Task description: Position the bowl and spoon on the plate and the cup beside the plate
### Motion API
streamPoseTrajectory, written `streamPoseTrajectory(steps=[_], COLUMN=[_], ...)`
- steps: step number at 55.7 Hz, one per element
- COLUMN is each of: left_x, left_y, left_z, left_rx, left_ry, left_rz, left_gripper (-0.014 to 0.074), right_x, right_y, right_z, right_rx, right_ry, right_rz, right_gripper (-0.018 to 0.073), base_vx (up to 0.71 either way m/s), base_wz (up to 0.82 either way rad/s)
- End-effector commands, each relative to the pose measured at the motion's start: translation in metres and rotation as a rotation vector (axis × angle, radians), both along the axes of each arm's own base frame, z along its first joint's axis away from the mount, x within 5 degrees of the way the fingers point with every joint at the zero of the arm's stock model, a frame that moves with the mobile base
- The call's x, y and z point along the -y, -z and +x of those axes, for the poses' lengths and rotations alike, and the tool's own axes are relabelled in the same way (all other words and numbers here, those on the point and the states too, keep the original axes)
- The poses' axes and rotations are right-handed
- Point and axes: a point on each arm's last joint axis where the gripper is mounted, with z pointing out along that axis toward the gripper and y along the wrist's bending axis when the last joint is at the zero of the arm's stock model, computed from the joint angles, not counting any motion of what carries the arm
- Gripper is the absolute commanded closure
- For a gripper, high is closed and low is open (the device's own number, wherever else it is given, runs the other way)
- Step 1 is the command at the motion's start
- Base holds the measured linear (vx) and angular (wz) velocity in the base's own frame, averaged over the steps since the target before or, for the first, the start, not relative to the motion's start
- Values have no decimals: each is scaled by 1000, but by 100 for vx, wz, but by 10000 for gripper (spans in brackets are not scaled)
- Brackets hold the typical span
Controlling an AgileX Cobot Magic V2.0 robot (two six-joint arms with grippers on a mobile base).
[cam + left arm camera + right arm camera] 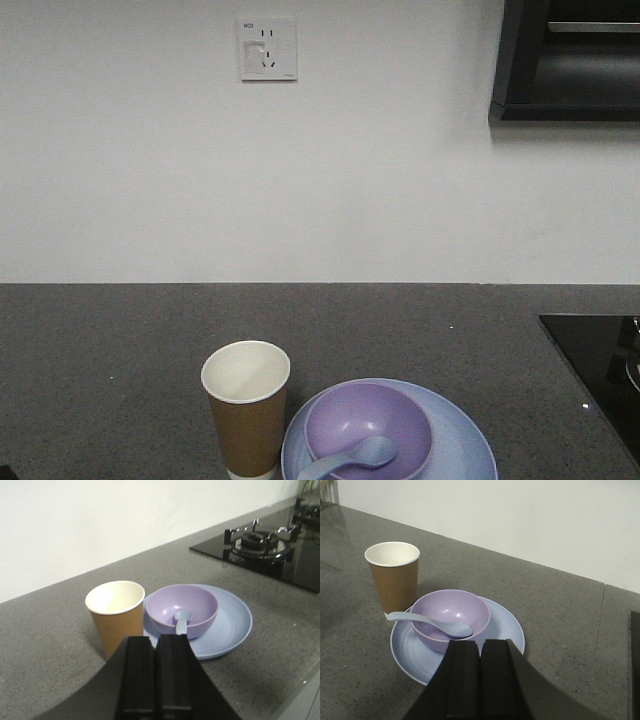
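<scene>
A dark grey speckled countertop (120, 340) fills the lower half of the exterior view and runs back to a plain white wall (330, 180). A white wall socket (267, 49) sits on the wall at about 12 o'clock. A black cabinet (570, 60) hangs at 2 o'clock. A black glass hob (595, 365) is set into the counter at 4 o'clock; the left wrist view shows its gas burner (260, 542) with metal pan supports.
</scene>
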Motion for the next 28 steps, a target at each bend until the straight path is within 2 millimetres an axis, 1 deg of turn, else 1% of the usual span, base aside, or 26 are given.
streamPoseTrajectory(steps=[1,21,28], left_x=[-2,-2,-3], left_y=[-14,-13,-18], left_z=[-2,-2,-1], left_rx=[75,66,125], left_ry=[-9,-7,-21], left_rz=[-101,-93,-118], left_gripper=[602,602,602], right_x=[2,2,2], right_y=[-15,-15,-15], right_z=[1,1,1], right_rx=[95,95,95], right_ry=[21,21,21], right_rz=[21,21,21], right_gripper=[568,568,568], base_vx=[0,0,0], base_wz=[0,0,0])
